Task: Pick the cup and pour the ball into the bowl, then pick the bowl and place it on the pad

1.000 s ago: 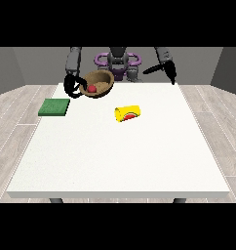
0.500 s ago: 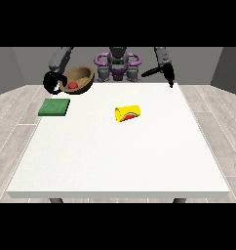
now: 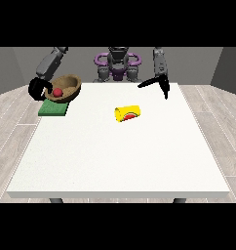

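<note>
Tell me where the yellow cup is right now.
In the front view the yellow cup lies on its side near the middle of the white table, right of the green pad and wooden bowl.

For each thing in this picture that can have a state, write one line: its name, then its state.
Bowl: tilted, held over the pad.
Ball: inside the bowl.
Cup: lying on its side on the table.
Pad: flat on the table.
Hand at the view's left: curled round the bowl.
Hand at the view's right: holding nothing.
</note>
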Action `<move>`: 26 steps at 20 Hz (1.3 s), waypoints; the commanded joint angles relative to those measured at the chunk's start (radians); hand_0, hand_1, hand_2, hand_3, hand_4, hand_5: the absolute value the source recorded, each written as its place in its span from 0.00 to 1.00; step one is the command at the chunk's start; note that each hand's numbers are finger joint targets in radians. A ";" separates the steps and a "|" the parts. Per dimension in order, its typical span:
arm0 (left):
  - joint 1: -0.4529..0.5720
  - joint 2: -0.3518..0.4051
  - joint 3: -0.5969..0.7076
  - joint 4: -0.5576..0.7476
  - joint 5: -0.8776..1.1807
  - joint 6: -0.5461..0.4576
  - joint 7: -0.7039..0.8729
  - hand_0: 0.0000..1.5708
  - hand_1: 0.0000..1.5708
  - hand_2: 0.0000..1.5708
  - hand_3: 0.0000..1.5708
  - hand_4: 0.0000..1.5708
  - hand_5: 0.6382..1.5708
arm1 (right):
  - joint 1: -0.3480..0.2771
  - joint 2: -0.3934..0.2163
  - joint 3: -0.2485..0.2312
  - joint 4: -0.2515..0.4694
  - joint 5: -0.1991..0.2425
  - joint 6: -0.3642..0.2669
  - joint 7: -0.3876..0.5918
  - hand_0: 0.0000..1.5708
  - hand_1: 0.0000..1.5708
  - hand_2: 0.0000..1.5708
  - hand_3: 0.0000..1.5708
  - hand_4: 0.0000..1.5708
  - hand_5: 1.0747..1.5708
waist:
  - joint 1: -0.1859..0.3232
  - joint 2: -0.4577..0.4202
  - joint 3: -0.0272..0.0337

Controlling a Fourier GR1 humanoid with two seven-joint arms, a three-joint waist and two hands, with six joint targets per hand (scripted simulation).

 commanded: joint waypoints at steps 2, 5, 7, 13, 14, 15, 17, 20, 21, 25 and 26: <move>-0.013 -0.038 -0.066 -0.132 -0.042 0.033 0.041 0.00 0.00 0.00 0.00 0.00 0.99 | 0.008 -0.109 -0.063 0.119 -0.012 0.096 -0.147 1.00 1.00 1.00 0.92 0.66 0.98 | 0.042 0.119 0.0018; -0.045 -0.028 -0.070 -0.198 -0.062 0.057 0.071 0.00 0.00 0.00 0.00 0.00 0.99 | -0.023 -0.161 -0.061 0.148 0.015 0.096 -0.198 1.00 1.00 1.00 0.50 0.65 0.99 | 0.042 0.172 0.0015; -0.067 0.006 -0.057 -0.271 -0.058 0.041 0.141 0.00 0.00 0.00 0.00 0.00 0.99 | -0.023 -0.204 -0.075 0.180 0.017 0.128 -0.242 1.00 1.00 1.00 0.00 0.66 0.99 | 0.040 0.193 0.0025; 0.001 -0.041 -0.104 -0.340 -0.105 0.095 0.116 0.00 0.00 0.00 0.00 0.00 0.99 | -0.072 -0.250 -0.061 0.215 0.047 0.119 -0.276 1.00 1.00 1.00 0.00 0.66 1.00 | 0.015 0.238 0.0006; -0.009 -0.004 -0.100 -0.441 -0.083 0.047 0.182 0.00 0.00 0.00 0.00 0.00 0.99 | -0.076 -0.280 -0.078 0.254 0.040 0.164 -0.300 1.00 1.00 1.00 0.22 0.65 1.00 | 0.027 0.273 0.0023; 0.023 -0.034 -0.133 -0.459 -0.114 0.072 0.200 0.00 0.00 0.00 0.00 0.00 0.99 | -0.077 -0.267 -0.060 0.255 0.061 0.139 -0.307 1.00 1.00 1.00 0.13 0.66 1.00 | 0.030 0.250 0.0019; 0.055 0.003 -0.100 -0.473 -0.059 0.017 0.180 0.00 0.00 0.00 0.00 0.00 0.99 | -0.056 -0.286 -0.073 0.276 0.047 0.175 -0.304 1.00 1.00 1.00 0.29 0.65 1.00 | 0.025 0.233 0.0011; 0.027 -0.050 -0.127 -0.445 -0.105 0.076 0.217 0.00 0.00 0.00 0.00 0.00 0.99 | -0.154 -0.292 -0.105 0.292 -0.005 0.179 -0.200 1.00 1.00 1.00 0.00 0.53 1.00 | 0.001 0.230 0.0005; 0.040 -0.025 -0.123 -0.492 -0.087 0.038 0.254 0.00 0.00 0.00 0.00 0.00 0.99 | -0.139 -0.287 -0.108 0.317 -0.008 0.194 -0.196 1.00 1.00 1.00 0.00 0.50 1.00 | 0.013 0.214 0.0009; 0.088 -0.043 -0.129 -0.452 -0.081 0.042 0.208 0.00 0.00 0.00 0.00 0.00 0.99 | -0.111 -0.278 -0.086 0.310 0.009 0.178 -0.186 1.00 1.00 1.00 0.31 0.47 1.00 | 0.009 0.176 0.0000; 0.098 -0.051 -0.142 -0.545 -0.091 0.056 0.246 0.00 0.00 0.00 0.00 0.00 0.99 | -0.104 -0.295 -0.091 0.330 0.010 0.209 -0.208 1.00 1.00 1.00 0.52 0.47 1.00 | 0.015 0.198 0.0011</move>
